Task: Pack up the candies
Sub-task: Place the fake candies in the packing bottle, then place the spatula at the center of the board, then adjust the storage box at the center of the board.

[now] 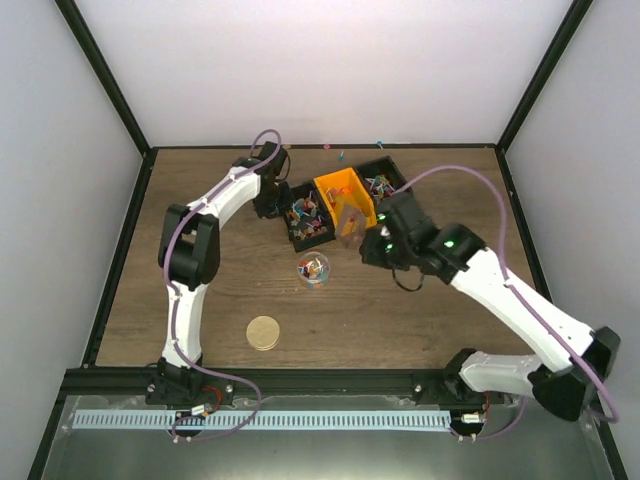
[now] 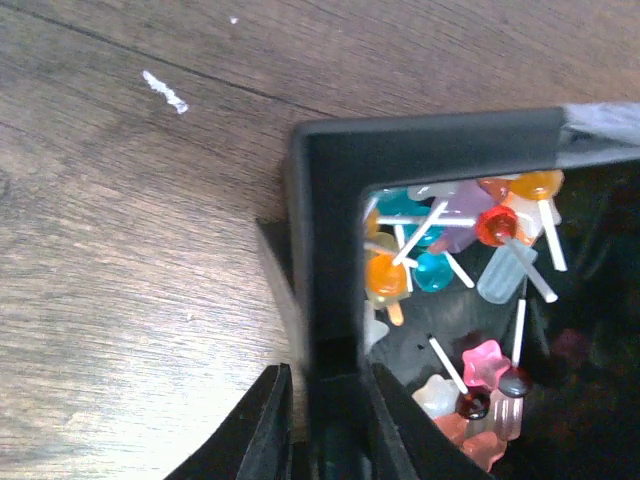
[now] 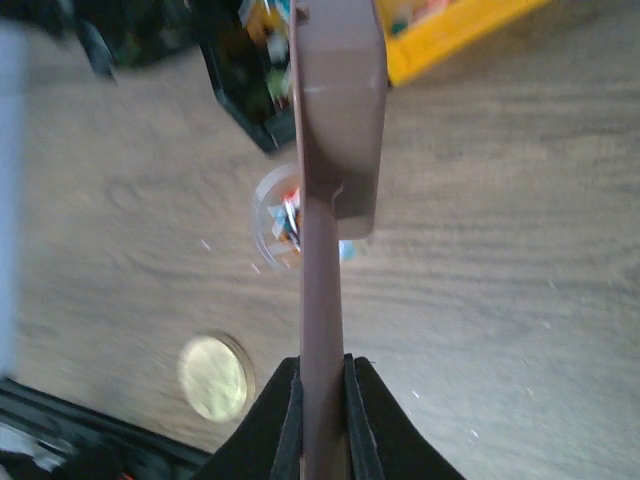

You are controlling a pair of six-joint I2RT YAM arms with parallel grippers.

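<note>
Small coloured candies (image 2: pixel 440 250) lie in a black bin (image 2: pixel 330 200); more fill a small clear round jar (image 1: pixel 314 268) standing on the table, which also shows in the right wrist view (image 3: pixel 280 215). My left gripper (image 2: pixel 325 380) straddles the black bin's near wall, one finger outside and one inside, shut on it; it also shows in the top view (image 1: pixel 273 203). My right gripper (image 3: pixel 323 365) is shut on the handle of a translucent brownish scoop, held above the front end of the orange bin. From the top this scoop (image 1: pixel 350 222) hangs over the front end of the orange bin (image 1: pixel 345 192).
A second black bin (image 1: pixel 380 180) with candies stands right of the orange one. A round tan disc lid (image 1: pixel 264 332) lies on the table toward the front. A few loose candies (image 1: pixel 342 155) lie near the back edge. Black frame rails border the table.
</note>
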